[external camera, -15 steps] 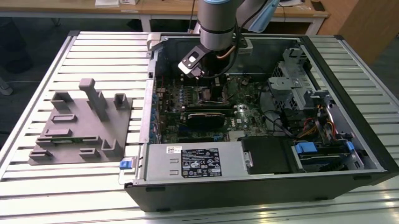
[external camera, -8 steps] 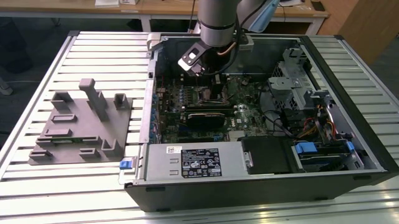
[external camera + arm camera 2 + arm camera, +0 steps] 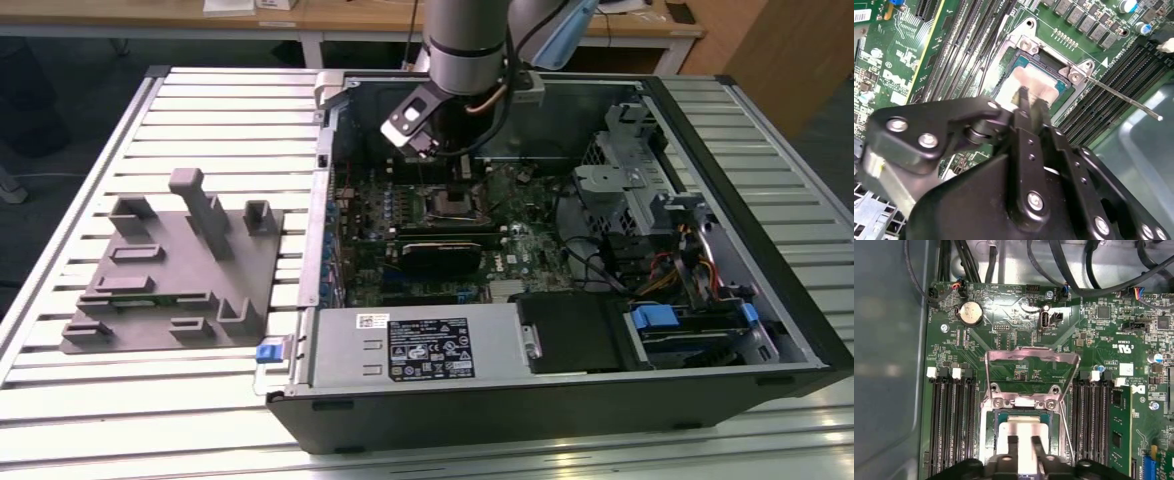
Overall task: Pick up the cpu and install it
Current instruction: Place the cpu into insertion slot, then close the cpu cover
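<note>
Silver-topped, the small flat square cpu (image 3: 1024,430) lies in the open metal-framed socket (image 3: 1026,402) of the green motherboard (image 3: 1004,315), inside the black computer case (image 3: 561,400) on the slatted table (image 3: 200,100). Directly above it, the black fingers (image 3: 1013,447) stand slightly spread, and the chip's top shows through the narrow gap.

Support: a metal table (image 3: 200,110) of pale ribbed slats, running from side to side in the exterior view.
Exterior view's left: a grey fixture (image 3: 174,270) lay flat on the slats, with upright posts and blocks rising from its base.
Exterior view's right: a black computer case (image 3: 534,410) lay on its side with the open face up, just beside the fixture.
Slats in sight: around both, along the near edge and the far corners.
</note>
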You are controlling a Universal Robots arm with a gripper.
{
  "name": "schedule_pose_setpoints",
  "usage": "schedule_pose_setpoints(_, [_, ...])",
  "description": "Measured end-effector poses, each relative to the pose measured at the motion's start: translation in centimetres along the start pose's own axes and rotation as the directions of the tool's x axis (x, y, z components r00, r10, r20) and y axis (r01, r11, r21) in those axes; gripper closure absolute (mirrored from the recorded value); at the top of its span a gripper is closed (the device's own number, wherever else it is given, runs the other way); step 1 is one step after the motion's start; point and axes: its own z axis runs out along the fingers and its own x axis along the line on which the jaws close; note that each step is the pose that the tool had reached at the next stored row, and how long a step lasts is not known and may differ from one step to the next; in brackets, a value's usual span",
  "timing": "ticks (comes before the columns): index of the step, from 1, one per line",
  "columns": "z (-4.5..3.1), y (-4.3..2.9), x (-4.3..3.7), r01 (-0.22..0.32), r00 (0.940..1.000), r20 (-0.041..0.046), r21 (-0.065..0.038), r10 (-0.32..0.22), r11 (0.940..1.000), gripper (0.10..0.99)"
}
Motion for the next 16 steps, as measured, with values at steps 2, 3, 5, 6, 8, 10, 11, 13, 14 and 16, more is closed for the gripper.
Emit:
schedule_pose_setpoints(2, [-0.16, 0.01, 0.00, 0.000, 1.0000, -0.0001, 0.000, 0.000, 1.0000, 0.914])
schedule_pose_setpoints(3, [-0.25, 0.01, 0.00, 0.000, 1.0000, -0.0001, 0.000, 0.000, 1.0000, 0.973])
schedule_pose_setpoints(5, [-0.43, 0.02, -0.01, 0.000, 1.0000, -0.0001, 0.000, 0.000, 1.0000, 0.973])
schedule_pose_setpoints(6, [-0.53, 0.02, -0.01, 0.000, 1.0000, 0.0000, 0.000, 0.000, 1.0000, 0.980])
schedule_pose_setpoints(8, [-0.68, 0.03, -0.01, 0.000, 1.0000, 0.0000, 0.000, 0.000, 1.0000, 0.980])
schedule_pose_setpoints(10, [-0.78, 0.04, -0.02, 0.000, 1.0000, 0.0000, 0.000, 0.000, 1.0000, 0.980])
schedule_pose_setpoints(11, [-0.83, 0.04, -0.02, 0.000, 1.0000, 0.0000, 0.000, 0.000, 1.0000, 0.980])
schedule_pose_setpoints(13, [-0.92, 0.04, -0.02, 0.000, 1.0000, -0.0001, 0.000, 0.000, 1.0000, 0.980])
schedule_pose_setpoints(14, [-0.99, 0.05, -0.02, 0.000, 1.0000, -0.0001, 0.000, 0.000, 1.0000, 0.980])
schedule_pose_setpoints(16, [-1.17, 0.05, -0.03, 0.000, 1.0000, 0.0000, 0.000, 0.000, 1.0000, 0.980])
